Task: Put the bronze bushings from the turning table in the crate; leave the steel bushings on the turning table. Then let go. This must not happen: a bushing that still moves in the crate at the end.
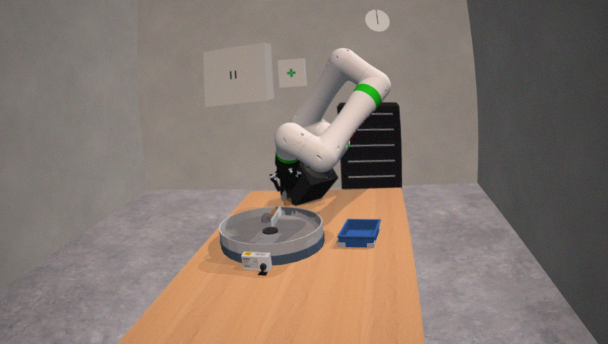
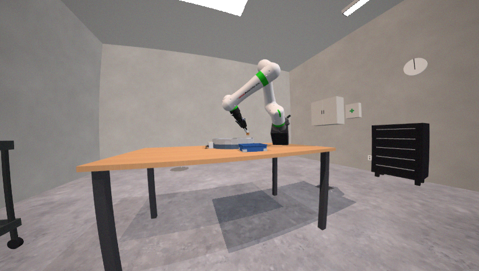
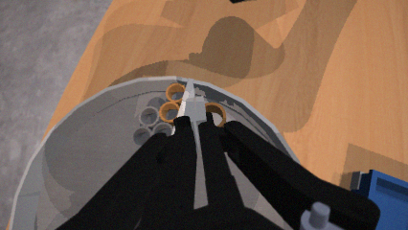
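The gripper [image 1: 284, 196] [image 2: 247, 131] [image 3: 195, 110] is shut on the wall of a bronze bushing [image 1: 287, 201] [image 2: 247, 134] [image 3: 223, 114] and holds it above the far part of the turning table [image 1: 294, 252] [image 2: 223, 141] [image 3: 105, 163]. In the wrist view the fingertips hide part of this ring. Two more bronze bushings, one [image 3: 168, 92] near the rim and one [image 3: 161, 112] beside it, stand on the turning table next to several steel bushings [image 1: 265, 218] [image 3: 141, 116]. The blue crate [image 1: 357, 241] [image 2: 252, 148] [image 3: 383, 218] stands right of the turning table in the top view; no bushing shows in it.
A thin upright divider [image 1: 276, 216] stands on the turning table beside the bushings. A dark round hub [image 1: 269, 230] is at its middle. A small white box [image 1: 256, 261] sits at its near side. The turning table's raised wall lies between bushings and crate.
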You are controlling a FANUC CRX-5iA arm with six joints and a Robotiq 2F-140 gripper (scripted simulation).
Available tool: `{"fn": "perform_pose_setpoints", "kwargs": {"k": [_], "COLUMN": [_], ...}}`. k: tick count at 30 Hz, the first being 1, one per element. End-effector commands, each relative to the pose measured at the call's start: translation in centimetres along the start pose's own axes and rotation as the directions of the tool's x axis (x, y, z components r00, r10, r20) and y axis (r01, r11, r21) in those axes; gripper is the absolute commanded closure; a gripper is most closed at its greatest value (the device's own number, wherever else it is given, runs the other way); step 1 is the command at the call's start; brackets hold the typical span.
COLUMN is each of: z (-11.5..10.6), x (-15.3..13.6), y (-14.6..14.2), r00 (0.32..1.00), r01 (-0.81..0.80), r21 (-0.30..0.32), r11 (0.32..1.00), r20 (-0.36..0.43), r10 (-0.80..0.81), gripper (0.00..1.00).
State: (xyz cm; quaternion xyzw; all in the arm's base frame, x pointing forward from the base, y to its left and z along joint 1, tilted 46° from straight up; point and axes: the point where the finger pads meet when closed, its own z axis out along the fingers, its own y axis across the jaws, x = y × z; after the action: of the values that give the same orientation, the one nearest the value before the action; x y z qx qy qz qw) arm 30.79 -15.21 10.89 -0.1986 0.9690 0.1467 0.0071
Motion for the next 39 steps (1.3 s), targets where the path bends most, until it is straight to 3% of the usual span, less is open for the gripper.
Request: {"fn": "perform_pose_setpoints", "kwargs": {"k": [1,4,6,21,32,39], "z": [-2.5,-3.9,-3.9,-10.7,-13.1,-13.6], "x": [-2.8,-4.6,-4.6,-12.7,-15.6,-16.2], "y": [4.3,6.9,6.9,19.3,23.6,24.5], "r00": [1.0,1.0,1.0,1.0,1.0,1.0], "r01": [-0.003,-0.003,-0.003,-0.003,-0.003,-0.003], "r21": [0.004,0.004,0.004,0.004,0.004,0.004], "r11": [1.0,1.0,1.0,1.0,1.0,1.0], "r20": [-0.002,-0.002,-0.002,-0.002,-0.002,-0.002], "r10": [0.003,0.003,0.003,0.003,0.003,0.003], "gripper": [1.0,1.0,1.0,1.0,1.0,1.0]}}
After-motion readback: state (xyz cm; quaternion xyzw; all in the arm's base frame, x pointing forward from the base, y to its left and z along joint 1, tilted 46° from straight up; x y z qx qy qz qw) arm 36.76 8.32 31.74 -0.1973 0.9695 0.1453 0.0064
